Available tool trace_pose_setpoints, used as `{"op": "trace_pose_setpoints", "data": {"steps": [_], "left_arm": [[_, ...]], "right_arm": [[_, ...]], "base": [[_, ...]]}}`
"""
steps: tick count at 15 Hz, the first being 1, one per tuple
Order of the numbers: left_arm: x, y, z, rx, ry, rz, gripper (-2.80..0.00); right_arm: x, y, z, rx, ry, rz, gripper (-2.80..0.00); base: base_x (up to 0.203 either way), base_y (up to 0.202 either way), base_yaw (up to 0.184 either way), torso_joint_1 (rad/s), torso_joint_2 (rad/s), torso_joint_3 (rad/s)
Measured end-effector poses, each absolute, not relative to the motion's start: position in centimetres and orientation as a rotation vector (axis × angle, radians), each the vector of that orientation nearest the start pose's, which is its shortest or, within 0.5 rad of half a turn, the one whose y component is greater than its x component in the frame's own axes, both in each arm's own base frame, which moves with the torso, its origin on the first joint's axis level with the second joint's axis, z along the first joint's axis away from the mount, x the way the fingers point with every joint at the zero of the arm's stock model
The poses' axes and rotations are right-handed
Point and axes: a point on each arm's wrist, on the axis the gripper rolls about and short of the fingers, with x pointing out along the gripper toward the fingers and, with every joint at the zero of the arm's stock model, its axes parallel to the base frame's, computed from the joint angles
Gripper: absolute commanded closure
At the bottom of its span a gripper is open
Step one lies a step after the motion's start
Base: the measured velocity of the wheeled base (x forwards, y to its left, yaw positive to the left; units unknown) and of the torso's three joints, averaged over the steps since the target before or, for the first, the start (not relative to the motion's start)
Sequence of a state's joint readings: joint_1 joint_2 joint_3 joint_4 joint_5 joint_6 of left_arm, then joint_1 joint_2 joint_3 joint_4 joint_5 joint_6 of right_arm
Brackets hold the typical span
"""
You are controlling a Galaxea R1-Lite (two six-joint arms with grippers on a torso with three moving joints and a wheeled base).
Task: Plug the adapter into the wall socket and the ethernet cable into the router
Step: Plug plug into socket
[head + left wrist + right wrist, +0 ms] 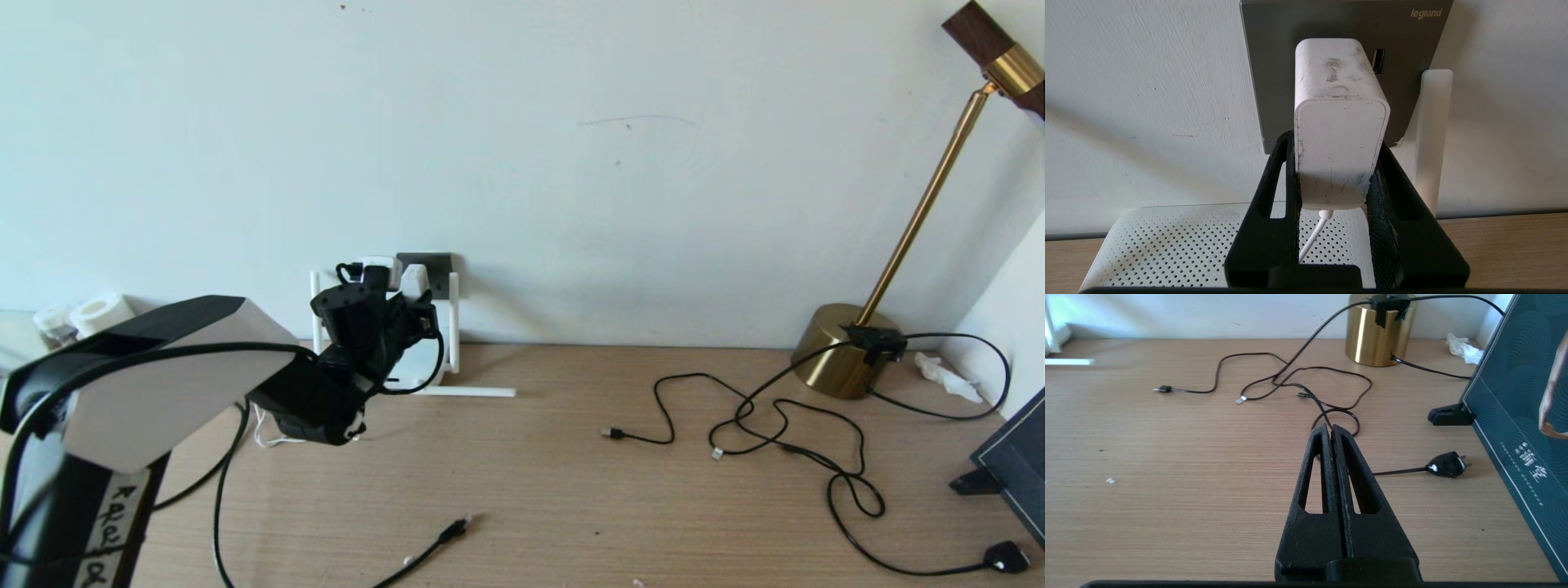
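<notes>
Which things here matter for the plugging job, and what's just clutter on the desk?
Job: adapter held in left claw at wall socket; router; ethernet cable.
Clutter: thin black cables, brass lamp, black plug, crumpled tissue.

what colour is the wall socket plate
Dark grey wall socket, clearest in the left wrist view, behind the white adapter.

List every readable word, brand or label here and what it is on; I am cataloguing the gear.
"legrand": on a corner of the dark grey wall socket, behind the adapter.
Pale Chinese characters and a line of fine print on the dark teal board: too small to read.
Handwritten black marks on a white label on the left arm: not legible.
</notes>
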State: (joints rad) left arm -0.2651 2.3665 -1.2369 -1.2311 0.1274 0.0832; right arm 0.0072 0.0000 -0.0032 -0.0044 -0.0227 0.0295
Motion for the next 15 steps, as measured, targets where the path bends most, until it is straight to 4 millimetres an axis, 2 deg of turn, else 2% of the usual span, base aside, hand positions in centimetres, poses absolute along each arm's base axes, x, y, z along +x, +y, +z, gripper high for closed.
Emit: {"op": "trace_pose_setpoints", "data": {"steps": [15], "left_arm": [[45.8,-12.1,9.4,0.060,-0.115,-0.128,0.00]], "right_arm": [[-2.3,-0.1,7.7,0.030,-0.008,-0.016,0.00]], "base": [[0.000,0.000,0.000,0.000,0.00,0.000]]}}
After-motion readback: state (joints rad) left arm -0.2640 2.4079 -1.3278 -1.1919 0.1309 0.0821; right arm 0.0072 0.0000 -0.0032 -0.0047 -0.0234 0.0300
